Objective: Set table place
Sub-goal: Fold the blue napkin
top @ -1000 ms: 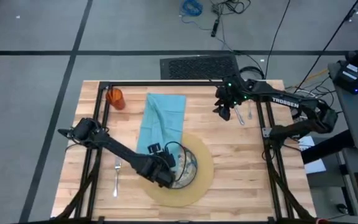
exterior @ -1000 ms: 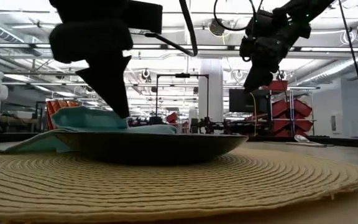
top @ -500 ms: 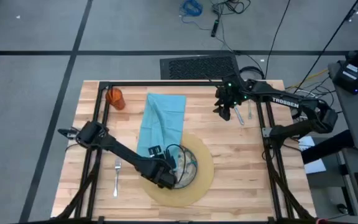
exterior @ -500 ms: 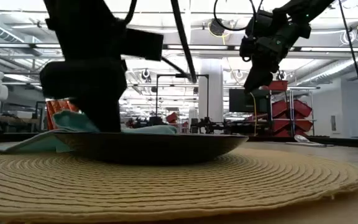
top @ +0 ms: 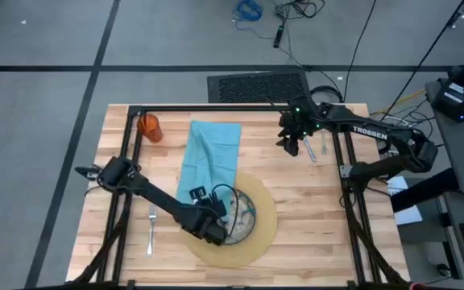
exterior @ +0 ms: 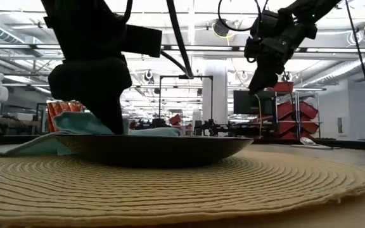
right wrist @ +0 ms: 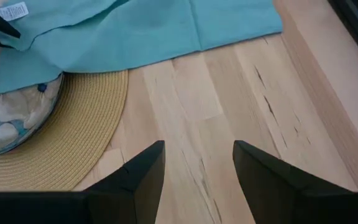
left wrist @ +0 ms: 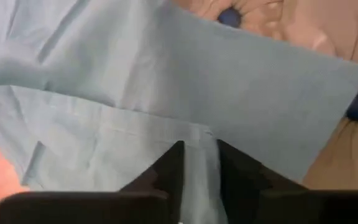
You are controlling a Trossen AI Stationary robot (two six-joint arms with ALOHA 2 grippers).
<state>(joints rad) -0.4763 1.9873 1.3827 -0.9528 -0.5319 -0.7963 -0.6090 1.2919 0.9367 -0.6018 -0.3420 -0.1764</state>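
Centrally on the table (top: 312,201) lay the round tan mat (top: 264,229), toward the near edge, with the speckled plate (top: 246,216) resting on it. Across the plate's left part draped the teal napkin (top: 212,157), which ran from there back over the bare wood toward the far edge. The left gripper (top: 216,219) was down at the napkin's near end over the plate; in its wrist view the two dark fingers (left wrist: 169,171) stood close together with a fold of the cloth pinched between them, and the patterned plate showed beyond the cloth's edge. From table height the plate (exterior: 157,151) sat dark on the woven mat (exterior: 170,187), the napkin (exterior: 75,126) humped up behind its rim beneath the left arm.

Left of the mat a silver fork (top: 151,229) lay on the wood. The small orange cup (top: 149,126) stood upright near the far left corner, well apart from the napkin. The right gripper (top: 292,145) hung above the far right part of the table, its fingers (right wrist: 135,174) spread and holding nothing, with more cutlery (top: 316,147) lying just beside it.
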